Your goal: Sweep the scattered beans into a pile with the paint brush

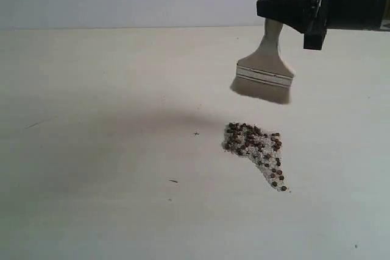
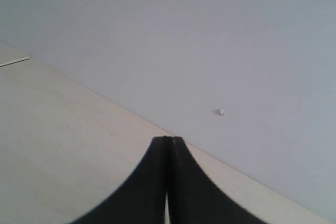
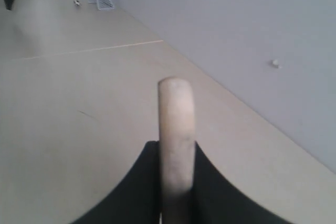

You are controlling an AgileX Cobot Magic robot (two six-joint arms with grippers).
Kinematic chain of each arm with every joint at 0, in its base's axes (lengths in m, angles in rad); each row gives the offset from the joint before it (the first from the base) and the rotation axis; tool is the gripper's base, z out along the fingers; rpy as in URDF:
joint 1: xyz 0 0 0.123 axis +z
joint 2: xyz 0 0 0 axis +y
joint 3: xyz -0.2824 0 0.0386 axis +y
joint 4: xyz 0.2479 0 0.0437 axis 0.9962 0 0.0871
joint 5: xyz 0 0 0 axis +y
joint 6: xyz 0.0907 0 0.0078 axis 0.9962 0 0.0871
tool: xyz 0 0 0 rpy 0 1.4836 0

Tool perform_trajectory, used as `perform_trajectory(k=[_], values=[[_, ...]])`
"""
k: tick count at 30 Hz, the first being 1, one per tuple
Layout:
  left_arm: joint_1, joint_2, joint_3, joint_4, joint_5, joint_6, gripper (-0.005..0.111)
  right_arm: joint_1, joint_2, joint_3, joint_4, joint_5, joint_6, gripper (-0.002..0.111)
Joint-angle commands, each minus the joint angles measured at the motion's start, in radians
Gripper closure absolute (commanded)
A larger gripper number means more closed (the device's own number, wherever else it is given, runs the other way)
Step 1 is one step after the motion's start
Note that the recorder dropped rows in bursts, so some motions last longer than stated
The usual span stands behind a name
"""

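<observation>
Exterior view: R claw (image 1: 274, 7) grips paint brush (image 1: 265, 70) aloft near beans (image 1: 253, 144); L claw (image 2: 168, 141) clenched.

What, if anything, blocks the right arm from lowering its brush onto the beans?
Likely yes, nothing shows. The right gripper holds the brush by its handle, bristles hanging above the table, with only air between them and the beans.

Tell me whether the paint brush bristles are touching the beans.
Apart. The exterior view shows bare table between the bristles of the paint brush and the beans.
</observation>
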Motion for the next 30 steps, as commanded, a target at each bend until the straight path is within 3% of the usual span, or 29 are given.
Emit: perform_trajectory(k=[1,6,18,21,25,30], values=[[0.001,-0.007,0.003,0.008,0.002,0.001,0.107,-0.049,-0.050,0.033,-0.053,-0.048,0.061,0.108],[0.001,-0.007,0.003,0.008,0.002,0.001,0.107,-0.064,-0.079,0.074,-0.160,-0.048,0.127,0.108],[0.001,-0.007,0.003,0.008,0.002,0.001,0.107,-0.062,-0.238,0.244,-0.151,-0.048,0.130,0.108],[0.001,-0.007,0.003,0.008,0.002,0.001,0.107,-0.021,-0.288,0.334,-0.158,-0.048,0.128,0.108],[0.001,-0.007,0.003,0.008,0.002,0.001,0.107,0.060,-0.276,0.424,-0.206,-0.048,0.011,0.108],[0.001,-0.007,0.003,0.008,0.002,0.001,0.107,0.064,-0.195,0.440,-0.240,-0.048,-0.084,0.108]])
